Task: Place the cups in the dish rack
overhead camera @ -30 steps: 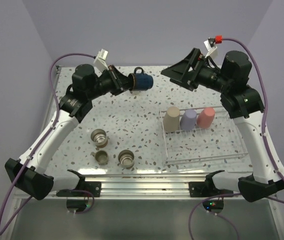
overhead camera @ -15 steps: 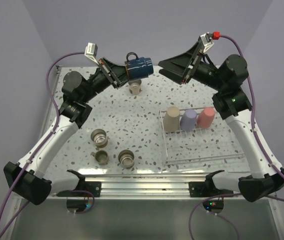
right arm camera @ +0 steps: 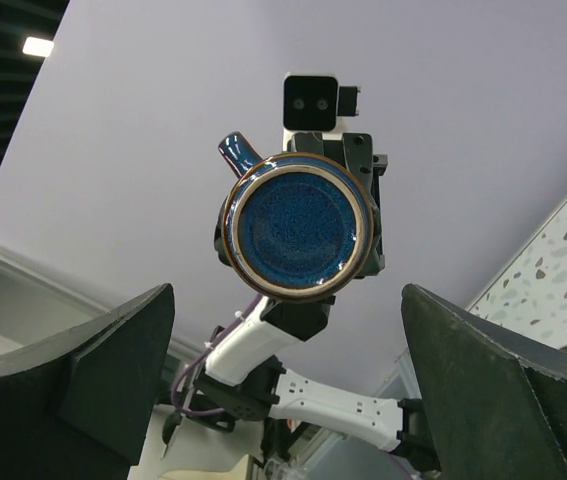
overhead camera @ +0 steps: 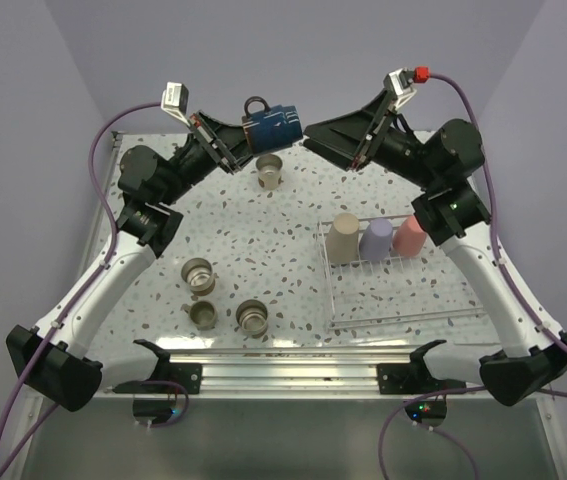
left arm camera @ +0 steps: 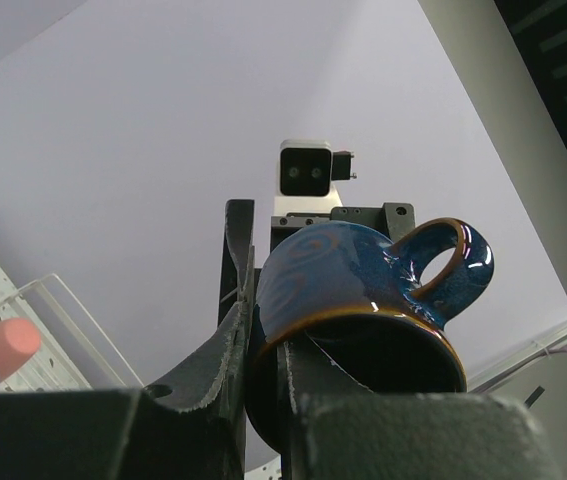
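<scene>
Mug: dark blue mug, glossy glaze with a brown rim and a loop handle, held on its side in the air at 12 o'clock, above the far edge of the worktop
Left hand: left hand clamped on the mug's wall near the rim, black fingers pressing it
Right hand: right hand with fingers spread wide, gripping nothing, just beside the mug's base; contact cannot be told
Dish rack: thin silvery-wire dish rack, rectangular and low-sided, at 4 o'clock
Tumblers: matte plastic beige tumbler, lavender tumbler and coral tumbler in a row at the rack's far side, narrow ends up
Metal: one short steel cup upright below the mug; three more steel cups grouped at 7 o'clock
Surface: white worktop flecked like terrazzo
Room: plain pale lilac walls
Left wrist view: handle at 2 o'clock, dark hollow mouth
Right wrist view: round blue base ringed in brown
</scene>
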`<state>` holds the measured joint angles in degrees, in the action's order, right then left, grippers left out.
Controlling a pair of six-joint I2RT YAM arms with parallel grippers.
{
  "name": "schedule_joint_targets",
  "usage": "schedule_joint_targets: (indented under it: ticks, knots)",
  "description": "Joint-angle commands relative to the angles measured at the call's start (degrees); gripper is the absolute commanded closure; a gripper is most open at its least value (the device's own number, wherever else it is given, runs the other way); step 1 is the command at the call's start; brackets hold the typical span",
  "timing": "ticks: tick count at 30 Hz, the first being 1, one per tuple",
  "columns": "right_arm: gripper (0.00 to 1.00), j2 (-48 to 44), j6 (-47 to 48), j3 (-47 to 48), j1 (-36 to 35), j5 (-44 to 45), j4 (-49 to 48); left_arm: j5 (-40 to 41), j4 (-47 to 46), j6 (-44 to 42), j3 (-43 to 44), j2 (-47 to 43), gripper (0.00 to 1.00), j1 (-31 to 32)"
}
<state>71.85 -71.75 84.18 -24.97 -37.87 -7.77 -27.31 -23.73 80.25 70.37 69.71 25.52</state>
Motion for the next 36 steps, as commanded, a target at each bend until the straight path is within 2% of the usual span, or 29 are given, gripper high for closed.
schedule_joint_targets:
  ticks: [1,19,23,24,26,27,30,31,32,33,35,36]
  knots:
    - [0.01,0.0,2.4,1.9,-1.5,3.1,-1.6,1.0,-5.5,1.1,1.0,-1.0,1.0,-0.1]
    - [0.02,7.9,6.3,11.3,-9.7,8.5,2.6,0.9,5.5,-8.4,3.1,-1.1,1.0,0.0]
    - [0.15,8.8,6.6,12.0,-10.7,9.6,3.0,1.2,7.2,-10.2,3.7,-1.2,1.0,0.0]
    - [0.25,8.9,6.8,12.0,-10.9,9.7,3.4,1.3,7.5,-10.5,3.8,-1.2,1.0,0.0]
    - [0.38,9.0,7.1,11.8,-11.2,10.4,3.6,1.3,8.3,-10.8,3.9,-1.2,1.0,-0.1]
    - [0.49,8.9,7.1,11.7,-11.2,10.4,3.8,1.3,8.5,-11.2,3.9,-1.3,1.0,-0.1]
    - [0.68,8.9,7.3,11.4,-11.2,10.7,3.8,1.0,9.6,-12.2,3.7,-1.6,1.0,0.0]
    - [0.89,8.9,7.4,11.4,-11.2,10.7,4.0,1.0,10.4,-12.4,3.7,-1.7,0.99,-0.1]
    - [0.96,8.9,7.5,11.3,-11.2,11.1,4.7,1.1,10.8,-13.1,3.7,-1.8,0.89,-0.1]
    - [1.0,8.7,7.8,11.0,-11.2,11.4,4.9,1.0,11.7,-13.5,3.8,-1.9,0.85,-0.2]
    - [1.0,8.3,8.2,10.9,-11.2,11.8,5.7,1.0,13.0,-15.2,4.1,-2.1,0.77,-0.1]
    - [1.0,8.2,8.7,10.7,-11.2,12.2,5.9,1.3,14.6,-15.6,4.2,-2.4,0.69,-0.2]
